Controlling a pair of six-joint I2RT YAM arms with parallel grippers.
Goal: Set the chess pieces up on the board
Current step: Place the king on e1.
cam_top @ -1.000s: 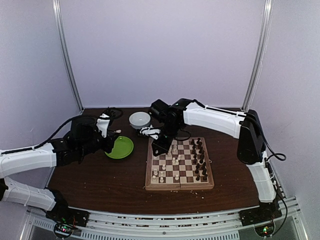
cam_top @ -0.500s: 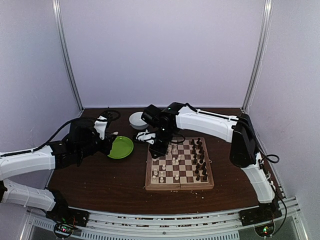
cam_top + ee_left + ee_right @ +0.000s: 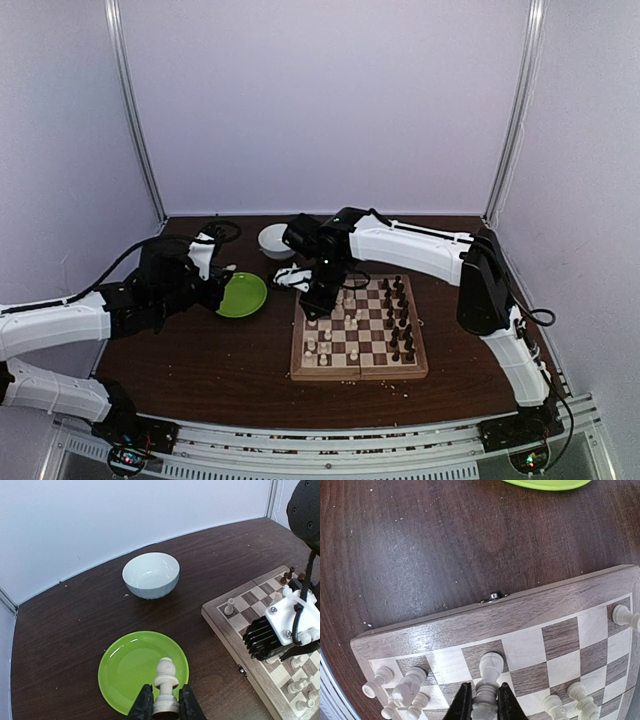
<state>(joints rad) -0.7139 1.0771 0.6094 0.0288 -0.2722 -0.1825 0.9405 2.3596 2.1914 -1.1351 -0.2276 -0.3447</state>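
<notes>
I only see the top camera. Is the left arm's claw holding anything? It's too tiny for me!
Observer: Yes. The left wrist view shows the left gripper clamped on a cream piece with a round head, above the green plate.
Operator: What about the other claw?
Observer: The right wrist view shows the right gripper pinching a second cream piece over the board, near its edge.
Operator: Anything in the bowl?
Observer: In the left wrist view, no pieces show inside the white bowl.
</notes>
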